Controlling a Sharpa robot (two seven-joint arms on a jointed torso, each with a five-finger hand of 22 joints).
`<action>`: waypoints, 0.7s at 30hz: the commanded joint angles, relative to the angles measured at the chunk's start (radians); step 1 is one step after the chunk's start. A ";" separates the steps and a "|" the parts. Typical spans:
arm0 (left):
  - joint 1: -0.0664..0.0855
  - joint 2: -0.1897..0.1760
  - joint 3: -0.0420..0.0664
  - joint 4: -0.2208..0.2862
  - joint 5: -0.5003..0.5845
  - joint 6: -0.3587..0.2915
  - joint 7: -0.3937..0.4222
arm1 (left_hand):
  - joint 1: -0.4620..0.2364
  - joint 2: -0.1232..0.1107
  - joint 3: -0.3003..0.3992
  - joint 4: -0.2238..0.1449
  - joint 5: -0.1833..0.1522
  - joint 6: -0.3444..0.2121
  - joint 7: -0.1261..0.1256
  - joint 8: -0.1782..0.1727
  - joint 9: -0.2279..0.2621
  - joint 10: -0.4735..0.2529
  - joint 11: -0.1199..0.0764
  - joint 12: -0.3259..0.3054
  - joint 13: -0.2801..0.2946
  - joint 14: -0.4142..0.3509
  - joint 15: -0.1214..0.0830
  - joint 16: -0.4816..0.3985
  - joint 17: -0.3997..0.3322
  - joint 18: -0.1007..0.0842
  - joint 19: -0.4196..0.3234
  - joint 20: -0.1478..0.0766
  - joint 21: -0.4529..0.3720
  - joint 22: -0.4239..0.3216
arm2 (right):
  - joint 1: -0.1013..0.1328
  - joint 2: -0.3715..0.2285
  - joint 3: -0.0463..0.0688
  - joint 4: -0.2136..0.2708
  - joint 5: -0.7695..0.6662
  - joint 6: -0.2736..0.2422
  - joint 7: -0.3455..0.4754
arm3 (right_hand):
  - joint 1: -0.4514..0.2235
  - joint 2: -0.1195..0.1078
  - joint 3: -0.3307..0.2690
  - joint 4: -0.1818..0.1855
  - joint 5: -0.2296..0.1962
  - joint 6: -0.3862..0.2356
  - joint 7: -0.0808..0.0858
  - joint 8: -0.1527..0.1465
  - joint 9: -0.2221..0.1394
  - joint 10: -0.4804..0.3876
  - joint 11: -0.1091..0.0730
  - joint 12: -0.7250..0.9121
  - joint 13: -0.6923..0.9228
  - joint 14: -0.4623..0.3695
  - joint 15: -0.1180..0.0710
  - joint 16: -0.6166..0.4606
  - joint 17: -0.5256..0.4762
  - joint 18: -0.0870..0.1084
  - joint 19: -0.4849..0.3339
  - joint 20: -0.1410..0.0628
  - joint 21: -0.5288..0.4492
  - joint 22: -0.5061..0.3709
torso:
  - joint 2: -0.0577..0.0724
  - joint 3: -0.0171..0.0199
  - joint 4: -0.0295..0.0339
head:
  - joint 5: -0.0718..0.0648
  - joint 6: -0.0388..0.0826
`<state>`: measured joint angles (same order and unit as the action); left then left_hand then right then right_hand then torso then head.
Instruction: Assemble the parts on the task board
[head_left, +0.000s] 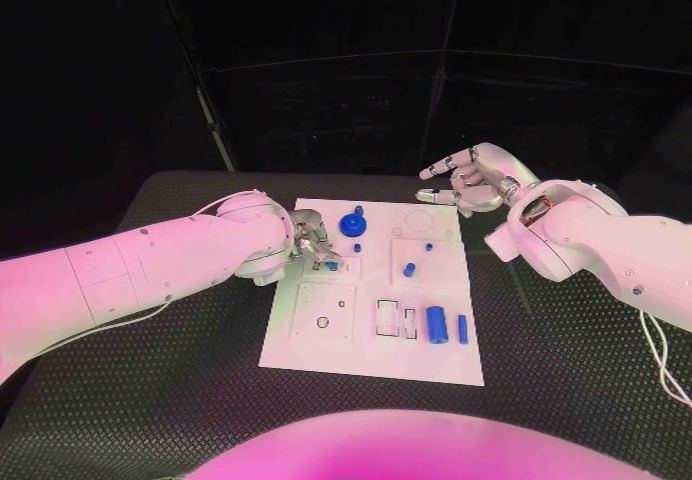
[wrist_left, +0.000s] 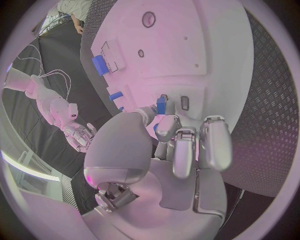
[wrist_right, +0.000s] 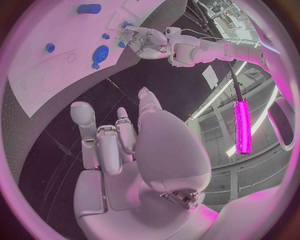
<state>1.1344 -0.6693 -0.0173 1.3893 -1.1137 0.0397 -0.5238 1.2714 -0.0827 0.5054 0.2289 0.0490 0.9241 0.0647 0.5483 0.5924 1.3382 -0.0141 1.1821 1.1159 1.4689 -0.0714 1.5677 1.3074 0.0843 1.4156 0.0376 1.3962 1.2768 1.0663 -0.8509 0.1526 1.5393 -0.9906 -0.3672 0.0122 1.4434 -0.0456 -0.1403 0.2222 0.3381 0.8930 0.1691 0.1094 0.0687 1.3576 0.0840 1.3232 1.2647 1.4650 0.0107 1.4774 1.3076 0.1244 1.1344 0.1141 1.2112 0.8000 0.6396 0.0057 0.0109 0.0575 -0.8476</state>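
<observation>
Holding a small blue part (head_left: 330, 265) in pinched fingers, left hand (head_left: 307, 245) over task board (head_left: 372, 365) at 10 o'clock | right hand (head_left: 469, 180) at 1 o'clock, fingers apart, holding nothing | part looks light, stiff, slippery: grip its sides.

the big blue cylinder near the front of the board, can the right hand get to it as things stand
Probably yes. The big blue cylinder lies in the open on the task board, nothing over it, and the right hand hovers empty past the far edge; the left hand works elsewhere.
</observation>
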 joint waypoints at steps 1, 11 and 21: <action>0.001 0.002 0.001 0.000 -0.028 0.010 -0.001 | -0.002 0.002 0.166 -0.159 0.004 0.000 -0.007 0.006 0.003 0.005 -0.003 -0.004 -0.002 0.102 -0.003 0.003 0.263 -0.020 0.004 0.000 0.002 0.001 | 0.002 0.002 0.001 0.001 -0.004 0.003 0.011 | 0.001 0.012 -0.008 0.001 0.003 0.007 -0.001 0.004 0.001 -0.003 -0.003 -0.006 -0.002 0.056 -0.006 -0.006 0.033 0.019 -0.003 0.000 -0.004 -0.001 | 0.000 0.0003 -0.0007 | 0.001 0.000; 0.001 0.003 0.001 -0.001 -0.032 0.036 -0.003 | -0.009 -0.002 0.178 -0.164 0.004 -0.001 -0.007 0.011 0.006 0.007 -0.003 -0.004 -0.002 0.102 -0.003 0.003 0.263 -0.020 0.004 0.000 0.001 0.001 | 0.002 0.003 0.001 -0.001 -0.004 0.005 0.012 | 0.000 0.012 -0.009 0.002 0.003 0.007 -0.001 0.004 0.001 -0.003 -0.004 -0.005 -0.001 0.056 -0.006 -0.006 0.034 0.019 -0.003 0.000 -0.005 -0.002 | 0.000 0.0003 0.0006 | 0.000 -0.002; 0.001 0.010 0.001 -0.005 -0.039 0.055 -0.005 | -0.011 -0.005 0.182 -0.166 0.005 -0.001 -0.007 0.012 0.008 0.006 -0.003 -0.005 -0.003 0.102 -0.003 0.003 0.263 -0.020 0.004 0.000 0.002 0.002 | 0.002 0.005 0.001 -0.001 -0.004 0.006 0.012 | 0.000 0.012 -0.009 0.002 0.003 0.007 -0.001 0.004 0.001 -0.003 -0.004 -0.005 -0.001 0.056 -0.006 -0.006 0.034 0.019 -0.003 0.000 -0.005 -0.002 | 0.001 0.0000 -0.0008 | 0.001 -0.003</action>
<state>1.1346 -0.6617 -0.0165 1.3843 -1.1424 0.0691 -0.5257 1.2570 -0.0970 0.5265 0.2189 0.0504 0.9224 0.0666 0.5558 0.5994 1.3379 -0.0137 1.1821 1.1136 1.4688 -0.0714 1.5677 1.3074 0.0843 1.4156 0.0376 1.3961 1.2775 1.0662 -0.8467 0.1525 1.5365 -0.9917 -0.3664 0.0142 1.4434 -0.0456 -0.1429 0.2248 0.3379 0.8930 0.1691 0.1094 0.0687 1.3576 0.0840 1.3233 1.2650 1.4650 0.0107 1.4774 1.3074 0.1243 1.1344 0.1142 1.2112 0.7992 0.6398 0.0059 0.0109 0.0583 -0.8503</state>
